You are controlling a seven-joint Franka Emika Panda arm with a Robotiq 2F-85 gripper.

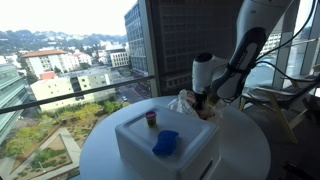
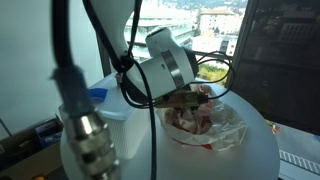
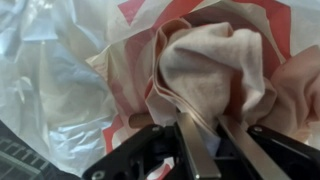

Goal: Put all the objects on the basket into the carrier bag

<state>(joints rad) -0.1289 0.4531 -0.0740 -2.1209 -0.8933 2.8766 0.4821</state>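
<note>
A white basket (image 1: 132,140) stands on the round white table (image 1: 250,150). On it lie a blue object (image 1: 165,142) and a small dark red object (image 1: 151,119). The carrier bag (image 1: 184,102), clear plastic with red print, lies open behind the basket; it also shows in an exterior view (image 2: 226,130) and in the wrist view (image 3: 60,90). My gripper (image 3: 210,150) hangs just over the bag's mouth (image 1: 203,100), its fingers partly open around a fold of a beige cloth (image 3: 215,65) that lies bunched inside the bag.
The table stands by large windows with a city view. Thick cables (image 2: 80,110) hang close to the camera in an exterior view. A chair frame (image 1: 285,105) stands beyond the table's far side.
</note>
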